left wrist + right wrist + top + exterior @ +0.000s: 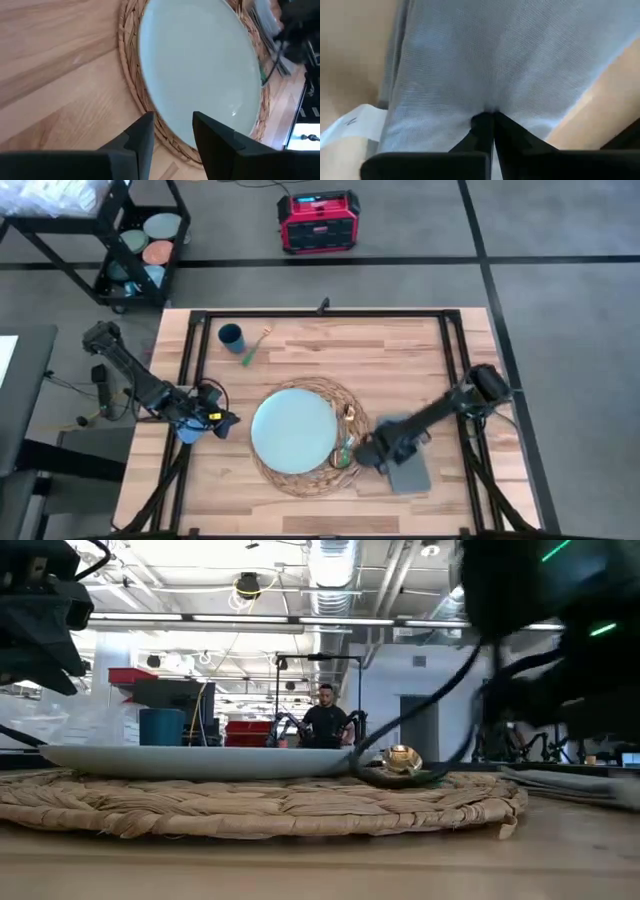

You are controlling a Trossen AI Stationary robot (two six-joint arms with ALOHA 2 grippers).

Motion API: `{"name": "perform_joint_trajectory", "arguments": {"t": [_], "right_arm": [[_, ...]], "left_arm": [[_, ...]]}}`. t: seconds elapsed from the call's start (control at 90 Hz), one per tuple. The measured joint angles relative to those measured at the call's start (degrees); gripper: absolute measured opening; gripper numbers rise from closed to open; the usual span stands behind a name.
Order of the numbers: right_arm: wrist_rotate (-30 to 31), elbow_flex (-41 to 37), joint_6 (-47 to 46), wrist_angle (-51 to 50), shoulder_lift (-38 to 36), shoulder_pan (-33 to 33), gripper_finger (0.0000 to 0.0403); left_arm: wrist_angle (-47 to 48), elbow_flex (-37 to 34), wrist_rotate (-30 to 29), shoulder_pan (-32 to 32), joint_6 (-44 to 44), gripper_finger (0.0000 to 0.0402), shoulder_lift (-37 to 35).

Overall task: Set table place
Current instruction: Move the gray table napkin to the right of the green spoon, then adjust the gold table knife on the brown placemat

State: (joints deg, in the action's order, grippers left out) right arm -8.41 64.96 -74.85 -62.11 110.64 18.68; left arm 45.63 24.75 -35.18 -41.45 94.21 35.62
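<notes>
A round woven mat [300,472] lies mid-table with a pale blue plate [293,430] resting flat on it. A green-handled piece of cutlery [346,446] lies on the mat right of the plate, its gold end [400,757] showing in the low view. A grey napkin [408,465] lies flat on the table right of the mat. My right gripper [372,452] is shut on the napkin. My left gripper [226,423] stands open just left of the plate [200,65], with nothing between its fingers. A dark blue cup [231,335] and more green-handled cutlery [254,350] sit at the far left. My right gripper pinches the napkin's cloth [487,111] between its two shut fingers, at the napkin's side nearest the mat. The fingers slant down from the table's right. The cloth puckers at the fingertips, and the rest of the napkin [412,475] lies on the table.
A black cart [140,240] with dishes stands beyond the table's far left corner, and a red box [318,222] sits on the floor behind the table. A person [326,720] stands far back in the room. Bare wood shows along the near edge [320,520].
</notes>
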Motion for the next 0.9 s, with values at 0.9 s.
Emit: {"name": "perform_joint_trajectory", "arguments": {"t": [0.9], "right_arm": [[2.86, 7.98, 39.18, 10.45, -17.74, -41.27, 0.0]], "left_arm": [[-0.04, 0.0, -6.21, 0.0, 2.82, 0.0119, 0.0]]}}
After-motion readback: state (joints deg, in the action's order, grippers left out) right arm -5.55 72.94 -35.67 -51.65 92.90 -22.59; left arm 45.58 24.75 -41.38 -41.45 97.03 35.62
